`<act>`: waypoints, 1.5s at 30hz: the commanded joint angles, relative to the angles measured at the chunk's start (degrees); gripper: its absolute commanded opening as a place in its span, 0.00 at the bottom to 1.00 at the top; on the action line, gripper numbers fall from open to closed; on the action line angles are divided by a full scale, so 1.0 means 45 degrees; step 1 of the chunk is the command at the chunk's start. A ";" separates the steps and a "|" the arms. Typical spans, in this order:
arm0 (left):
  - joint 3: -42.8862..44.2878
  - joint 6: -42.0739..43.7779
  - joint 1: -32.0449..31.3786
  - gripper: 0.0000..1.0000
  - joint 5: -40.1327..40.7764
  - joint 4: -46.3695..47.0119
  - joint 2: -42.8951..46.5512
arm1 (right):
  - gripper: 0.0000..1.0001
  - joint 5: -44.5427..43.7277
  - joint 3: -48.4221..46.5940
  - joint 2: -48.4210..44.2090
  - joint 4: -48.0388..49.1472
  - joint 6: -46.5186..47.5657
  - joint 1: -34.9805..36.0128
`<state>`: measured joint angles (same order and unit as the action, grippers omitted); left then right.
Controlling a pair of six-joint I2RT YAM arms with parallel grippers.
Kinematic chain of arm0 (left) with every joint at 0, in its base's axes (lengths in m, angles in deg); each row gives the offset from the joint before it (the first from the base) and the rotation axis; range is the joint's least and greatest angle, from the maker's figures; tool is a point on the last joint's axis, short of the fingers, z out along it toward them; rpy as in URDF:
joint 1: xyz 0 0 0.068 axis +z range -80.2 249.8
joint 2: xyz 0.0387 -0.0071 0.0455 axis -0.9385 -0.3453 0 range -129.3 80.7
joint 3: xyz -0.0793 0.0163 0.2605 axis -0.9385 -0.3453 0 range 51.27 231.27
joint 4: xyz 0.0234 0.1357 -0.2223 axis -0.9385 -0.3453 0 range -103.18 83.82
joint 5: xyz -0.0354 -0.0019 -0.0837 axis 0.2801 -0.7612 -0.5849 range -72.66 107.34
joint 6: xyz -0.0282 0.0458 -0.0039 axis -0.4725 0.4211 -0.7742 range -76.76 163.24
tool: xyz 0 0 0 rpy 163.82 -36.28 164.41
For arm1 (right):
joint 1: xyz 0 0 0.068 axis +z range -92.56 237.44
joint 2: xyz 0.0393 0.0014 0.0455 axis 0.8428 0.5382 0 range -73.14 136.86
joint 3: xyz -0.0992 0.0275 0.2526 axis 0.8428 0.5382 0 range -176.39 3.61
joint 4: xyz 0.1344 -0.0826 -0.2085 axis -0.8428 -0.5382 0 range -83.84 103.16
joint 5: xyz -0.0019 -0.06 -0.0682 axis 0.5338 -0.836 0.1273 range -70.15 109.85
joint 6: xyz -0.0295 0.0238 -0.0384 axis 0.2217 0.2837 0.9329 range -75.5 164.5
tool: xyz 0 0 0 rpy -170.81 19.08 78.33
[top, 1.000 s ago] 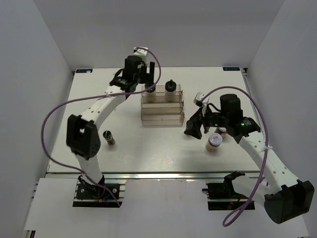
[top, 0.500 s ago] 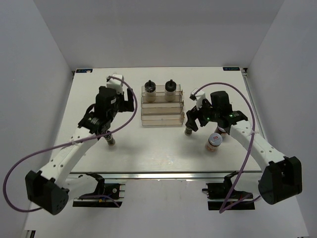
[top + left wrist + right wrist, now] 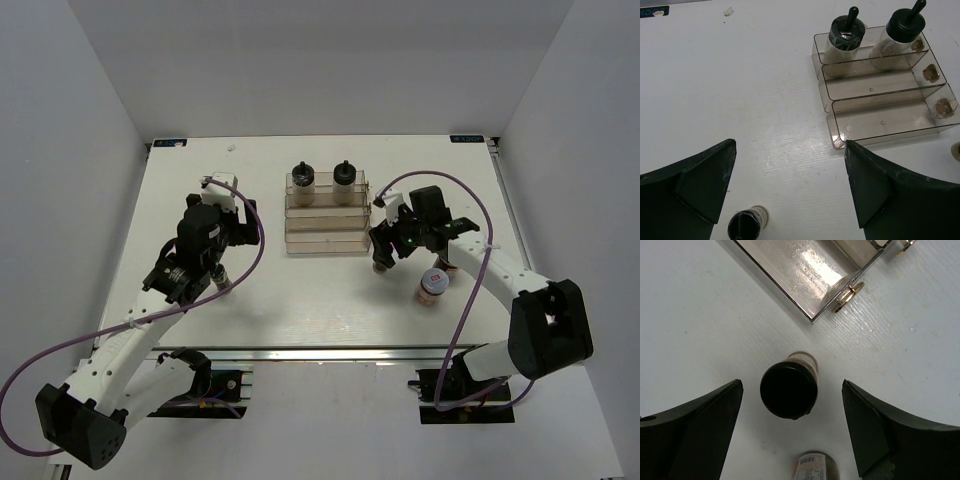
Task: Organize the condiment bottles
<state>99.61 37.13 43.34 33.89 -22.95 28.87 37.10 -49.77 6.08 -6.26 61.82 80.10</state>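
Two pale condiment bottles with black knob tops (image 3: 303, 180) (image 3: 344, 178) stand on the back step of the clear rack (image 3: 327, 238); the left wrist view shows them too (image 3: 845, 37) (image 3: 900, 30). My left gripper (image 3: 212, 262) (image 3: 790, 150) hangs open over a small dark black-capped bottle (image 3: 745, 226) (image 3: 224, 288), which stands low between the fingers, nearer the left one. My right gripper (image 3: 384, 245) (image 3: 792, 386) is open around a black-capped jar (image 3: 789, 390) (image 3: 380, 266), not touching it. A brownish jar with a red-marked white lid (image 3: 432, 286) (image 3: 816, 468) stands just to the right.
The rack's lower steps (image 3: 890, 117) hold nothing, and its corner (image 3: 805, 270) lies close ahead of the right gripper. Purple cables loop beside both arms. White walls enclose the table, with its near edge (image 3: 320, 350) in front of the arm bases.
My left gripper left the pale bottle on the rack's back step and drew back to the front left, over the dark bottle. My right gripper came down over the black-capped jar.
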 commanded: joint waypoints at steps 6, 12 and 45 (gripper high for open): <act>-0.0058 0.0264 -0.0019 0.98 0.0051 0.0095 0.0073 | 0.79 0.0013 -0.0305 0.0540 0.0409 0.0369 0.0044; -0.0058 0.0264 -0.0019 0.98 0.0071 0.0095 0.0073 | 0.70 0.0052 -0.0207 0.0520 0.0546 0.0428 0.0063; -0.0194 0.0283 -0.0019 0.98 0.0442 0.0095 -0.0025 | 0.00 0.0793 -0.4400 0.0067 -0.1466 0.0469 0.0102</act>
<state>99.41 38.13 43.34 34.79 -22.91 28.58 38.52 -63.63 4.07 -12.58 65.05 80.27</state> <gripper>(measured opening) 0.982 0.510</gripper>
